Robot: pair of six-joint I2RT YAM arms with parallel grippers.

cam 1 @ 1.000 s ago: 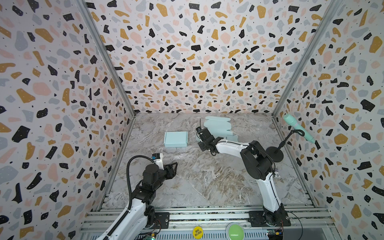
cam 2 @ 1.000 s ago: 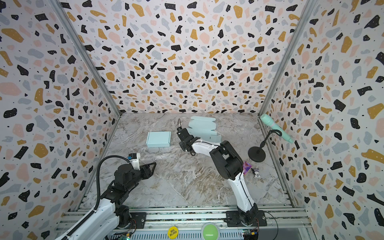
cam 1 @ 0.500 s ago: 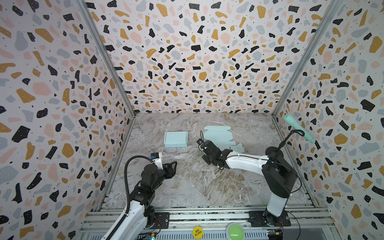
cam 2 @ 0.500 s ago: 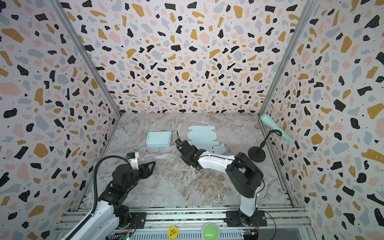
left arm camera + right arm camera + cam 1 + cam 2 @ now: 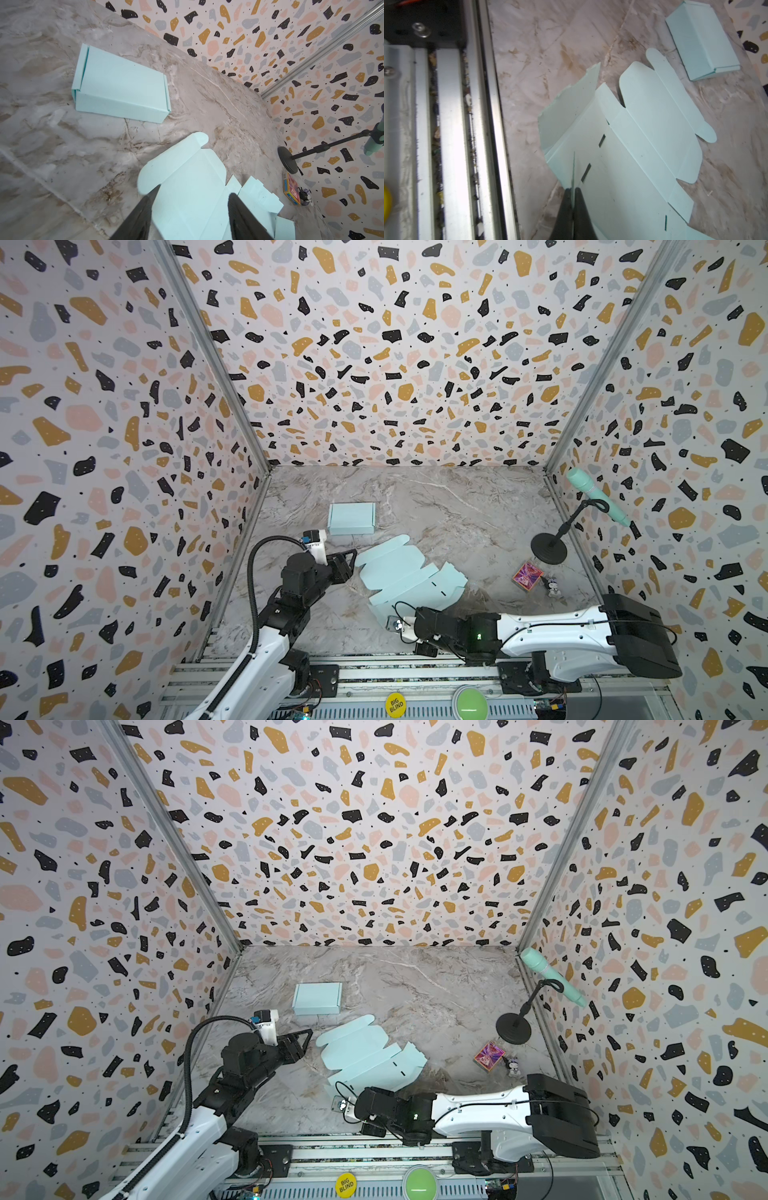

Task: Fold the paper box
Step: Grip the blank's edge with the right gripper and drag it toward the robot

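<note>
The paper box [image 5: 409, 572] lay unfolded, pinched at one edge by the right gripper [image 5: 573, 192], likely to raise that side, while the left gripper [image 5: 194, 191] hung spread at its other end, seemingly to brace it.

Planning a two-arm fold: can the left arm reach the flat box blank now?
Probably yes: the open left end effector sits right beside the flat box blank with nothing between them; the right end effector pinches another edge.
</note>
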